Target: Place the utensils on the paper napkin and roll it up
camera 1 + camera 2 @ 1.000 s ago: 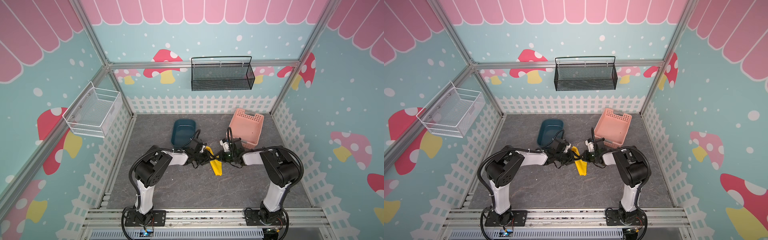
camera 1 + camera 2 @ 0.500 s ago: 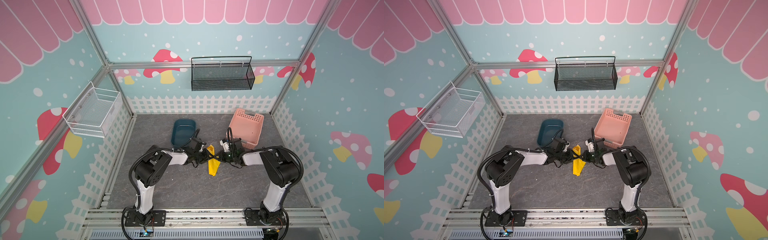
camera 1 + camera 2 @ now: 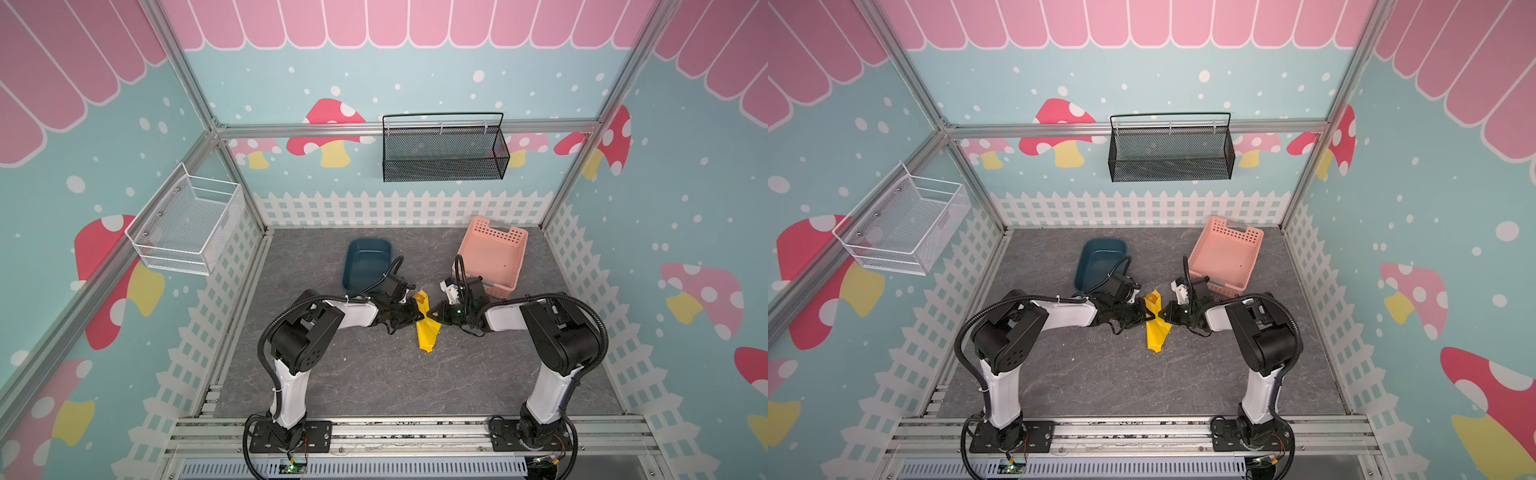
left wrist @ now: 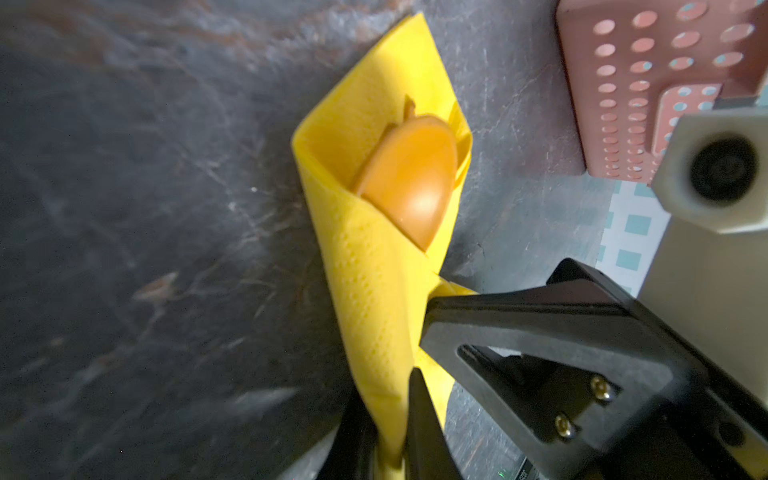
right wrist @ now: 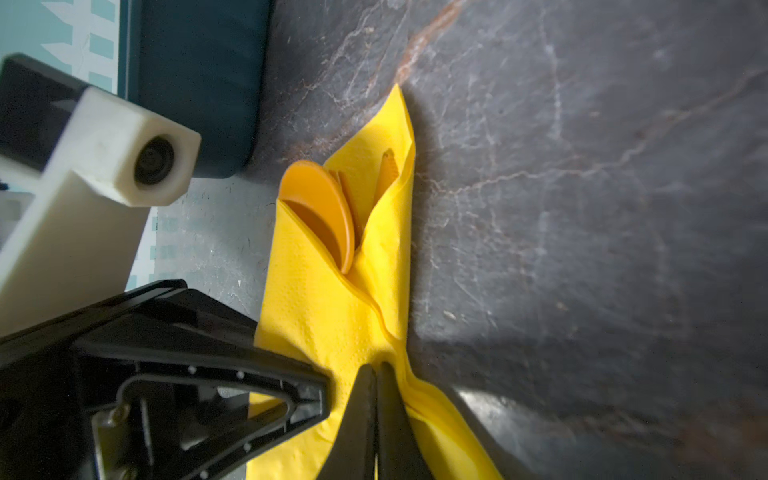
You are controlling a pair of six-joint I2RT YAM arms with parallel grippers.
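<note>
The napkin is matt yellow paper with fine embossed dots. The spoon is smooth, glossy orange plastic. The tabletop looks like matt veined stone, perhaps a printed mat.

Paper napkin, yellow, rolled: one, centre of frame; utensils, orange plastic, showing at its open end: three by count in the right wrist view, namely one spoon, one knife, one thin piece edge-on between them, kind not clear; dark blue tub: one, upper centre; pink perforated basket: one, upper right of centre; black mesh wall basket: one; white wire wall basket: one; robot arms: two, left arm, right arm.
</note>
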